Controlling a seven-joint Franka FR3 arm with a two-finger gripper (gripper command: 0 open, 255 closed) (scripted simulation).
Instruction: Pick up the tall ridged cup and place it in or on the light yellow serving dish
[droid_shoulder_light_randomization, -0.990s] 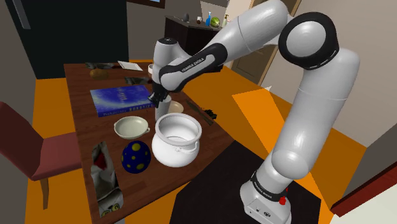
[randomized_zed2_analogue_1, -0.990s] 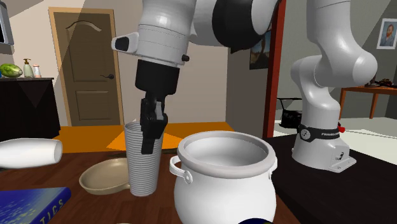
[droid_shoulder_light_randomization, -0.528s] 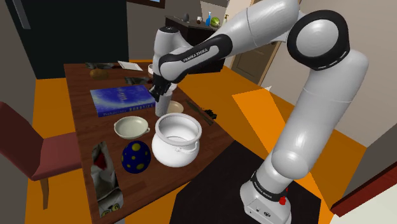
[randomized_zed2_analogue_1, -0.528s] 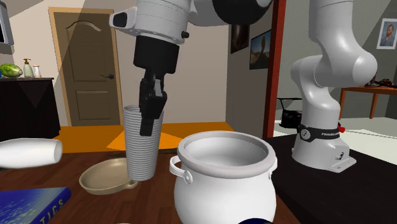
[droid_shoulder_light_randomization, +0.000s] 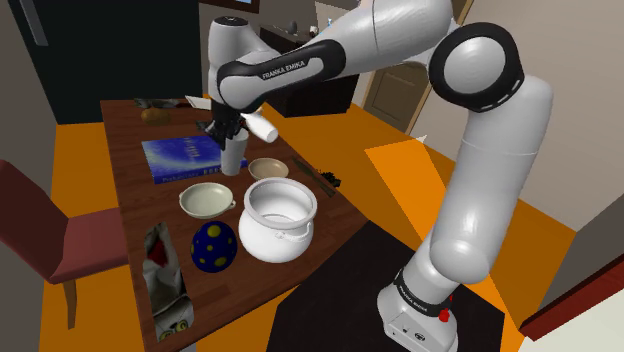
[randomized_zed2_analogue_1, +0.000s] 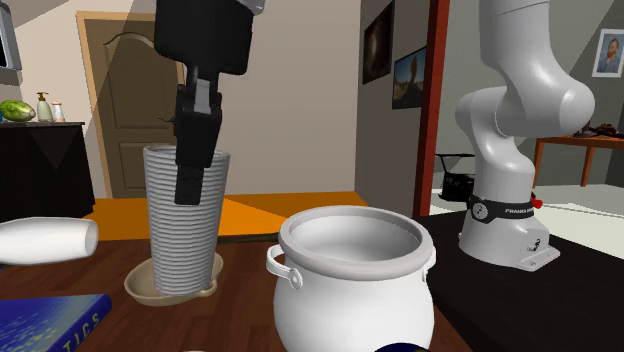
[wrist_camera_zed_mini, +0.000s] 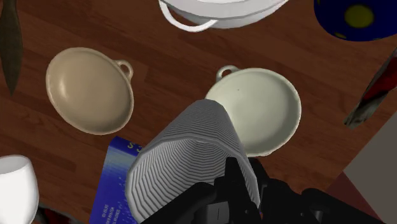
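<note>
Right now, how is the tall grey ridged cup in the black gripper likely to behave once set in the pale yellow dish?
The tall grey ridged cup looks top-heavy, wider at the rim than the base, so it may tip in the curved pale yellow dish. Its ridges probably give the black gripper good friction.

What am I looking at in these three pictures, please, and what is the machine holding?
It is a white robot arm on a box stand, ending in a black two-finger gripper. One picture looks down from beside the stand, one looks across the table from low down, and one comes from a camera on the hand. On the wooden table lie a light yellow dish, a tan dish, a white pot, a blue book and a blue ball with yellow spots. The gripper is shut on the rim of a tall ridged cup, apparently lifted clear of the table.
</note>
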